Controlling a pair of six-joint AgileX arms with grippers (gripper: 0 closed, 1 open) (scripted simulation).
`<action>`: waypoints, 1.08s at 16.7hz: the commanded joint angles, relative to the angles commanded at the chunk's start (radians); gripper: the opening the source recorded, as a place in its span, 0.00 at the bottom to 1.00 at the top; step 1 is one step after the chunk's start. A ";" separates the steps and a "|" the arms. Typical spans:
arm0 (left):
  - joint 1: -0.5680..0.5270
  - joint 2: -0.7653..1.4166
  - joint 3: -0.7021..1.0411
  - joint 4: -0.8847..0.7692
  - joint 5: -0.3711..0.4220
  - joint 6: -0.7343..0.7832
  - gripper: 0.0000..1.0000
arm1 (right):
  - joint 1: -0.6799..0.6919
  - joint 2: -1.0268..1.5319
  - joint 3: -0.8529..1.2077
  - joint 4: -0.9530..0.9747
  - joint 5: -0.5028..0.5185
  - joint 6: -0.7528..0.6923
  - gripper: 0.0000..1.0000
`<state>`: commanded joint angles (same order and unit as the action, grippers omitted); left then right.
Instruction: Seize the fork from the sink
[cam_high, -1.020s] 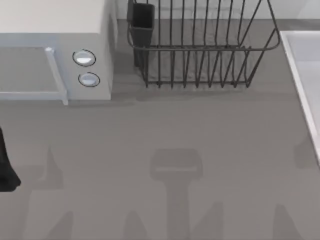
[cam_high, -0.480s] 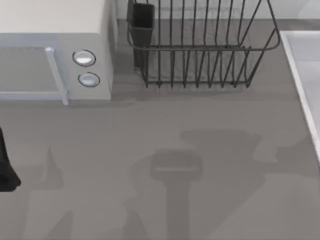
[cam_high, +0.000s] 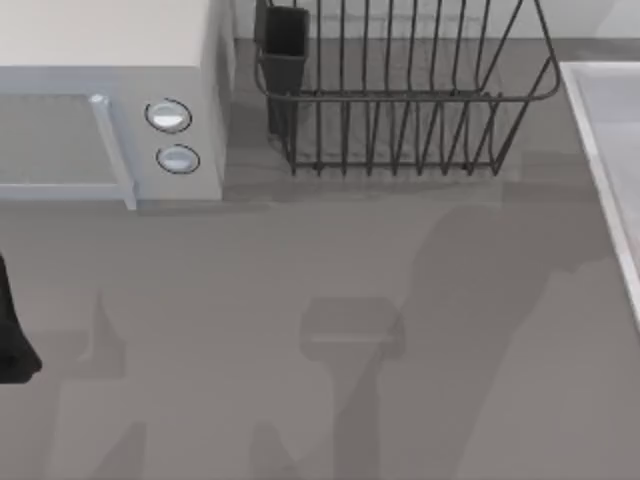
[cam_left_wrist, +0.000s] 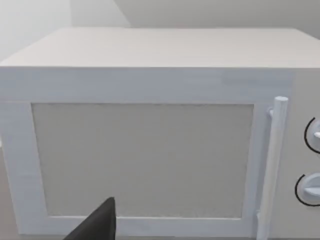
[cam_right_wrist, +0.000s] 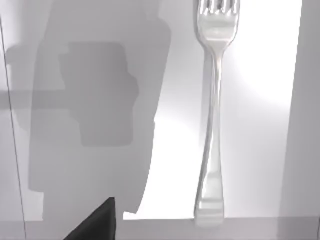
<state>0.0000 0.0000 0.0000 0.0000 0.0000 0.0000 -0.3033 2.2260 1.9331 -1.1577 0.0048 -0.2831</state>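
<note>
Fork (cam_right_wrist: 212, 115) is lying flat on the sink (cam_high: 600, 140) floor at the table's right, handle running lengthwise below the right wrist camera; right arm nearer. Can't tell either gripper's state.

Grey desk (cam_high: 300, 260): carrying a white microwave (cam_high: 110, 60) at the top view's far left, a dark wire dish rack (cam_high: 400, 90) sitting beside it at the back, and the pale sink (cam_high: 600, 150) lying along the right edge.
</note>
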 joint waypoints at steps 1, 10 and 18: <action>0.000 0.000 0.000 0.000 0.000 0.000 1.00 | -0.008 0.056 0.048 -0.029 0.000 -0.007 1.00; 0.000 0.000 0.000 0.000 0.000 0.000 1.00 | -0.019 0.175 0.147 -0.092 0.001 -0.022 1.00; 0.000 0.000 0.000 0.000 0.000 0.000 1.00 | -0.021 0.298 0.004 0.186 0.002 -0.020 1.00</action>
<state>0.0000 0.0000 0.0000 0.0000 0.0000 0.0000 -0.3245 2.5241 1.9376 -0.9720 0.0069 -0.3035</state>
